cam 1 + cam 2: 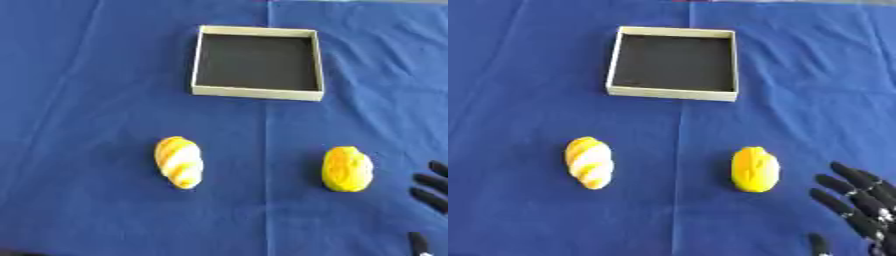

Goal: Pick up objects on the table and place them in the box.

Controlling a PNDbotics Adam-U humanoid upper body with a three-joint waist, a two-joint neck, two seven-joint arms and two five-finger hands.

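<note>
A shallow square box [256, 93] with pale walls and a dark floor stands at the back middle of the blue cloth; nothing lies in it. A yellow and white twisted pastry [178, 161] lies at the front left. A plain yellow bun-like object [346, 168] lies at the front right. My right hand [859, 204] shows at the lower right edge, black fingers spread and straight, just right of the yellow bun and not touching it. My left hand shows in neither view.
A blue cloth [87, 100] with fold creases covers the whole table. A crease line runs down the middle between the two yellow objects.
</note>
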